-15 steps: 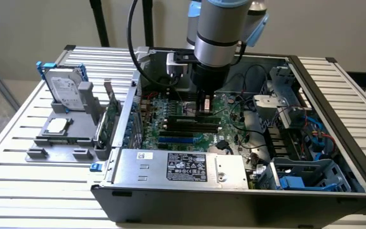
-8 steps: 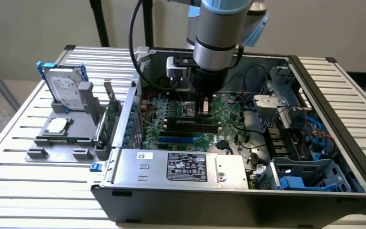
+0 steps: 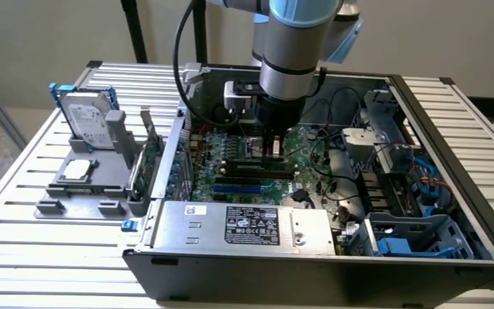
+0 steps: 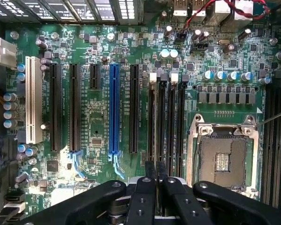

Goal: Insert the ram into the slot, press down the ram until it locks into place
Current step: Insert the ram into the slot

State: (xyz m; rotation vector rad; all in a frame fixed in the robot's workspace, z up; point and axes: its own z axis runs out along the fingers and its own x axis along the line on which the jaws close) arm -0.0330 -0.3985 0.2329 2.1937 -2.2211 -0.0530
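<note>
Two black fingers (image 4: 149, 174) of my claw (image 4: 155, 176) are sitting drawn close together, with only a thin gap between them, and I cannot tell whether anything is pinched in that gap. I am reaching straight down into the open black computer case (image 3: 453, 161), which is lying on its side on the slatted metal bench (image 3: 24, 225).

In the exterior view my claw (image 3: 273, 152) is hanging just over the long, thin green ram stick (image 3: 251, 168), which is lying lengthwise along the long narrow black memory slot on the green motherboard (image 4: 96, 117). Whether my fingertips are touching its upper edge, and whether the end latches are closed on it, I cannot tell.

In the wrist view the memory slot (image 4: 153, 78) is running away from my fingertips and in line with them, one of four like sockets lying side by side. The square silver processor socket (image 4: 222, 150) is lying beside that group, and the bright blue socket (image 4: 114, 108) is lying on the group's other side, apart from it.

Toward the exterior view's left, a grey plastic holder (image 3: 84, 190) is standing on the bench beside the case, carrying a silver hard drive (image 3: 88, 119) upright and a large green expansion card (image 3: 148, 161) on edge.
</note>
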